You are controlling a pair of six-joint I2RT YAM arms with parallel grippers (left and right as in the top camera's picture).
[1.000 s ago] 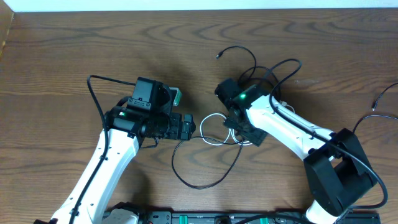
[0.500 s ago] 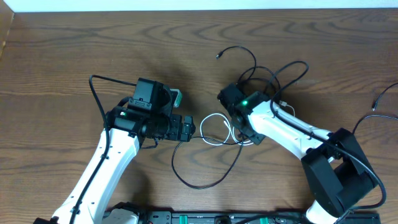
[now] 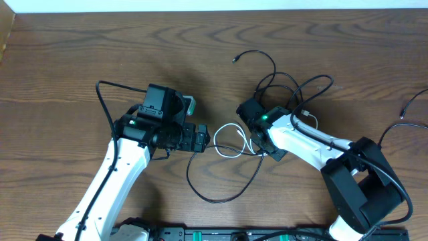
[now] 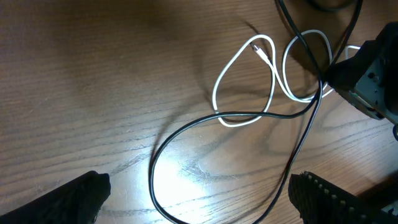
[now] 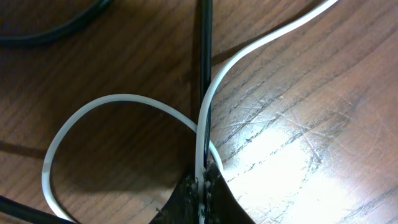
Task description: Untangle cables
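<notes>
Right claw is pinching the white cable at its very tips, pressed together on it, low over the table. A black cable is running straight out ahead of the tips, touching the white one where they meet. Can't tell if black is caught in the pinch too.

White is looping out ahead and to one side of the tips, then curling back in under them. My read: it's gripping at that crossing on purpose. That's where white and black are overlapping, so it's the handle for drawing white clear.

Left claw is hovering spread wide, holding nothing. Just ahead of it the black cable is sweeping in a big loop over the wood. Beyond that, white's two loops are lying with black crossing them, plug end at the far tip of the nearer loop. Probably waiting open there to pin or take black when right pulls.

More black cables are bunching behind the right claw's wrist, curling over each other. Nothing is looking separated yet.

Risk: if black is in the pinch, both are dragging together.
</notes>
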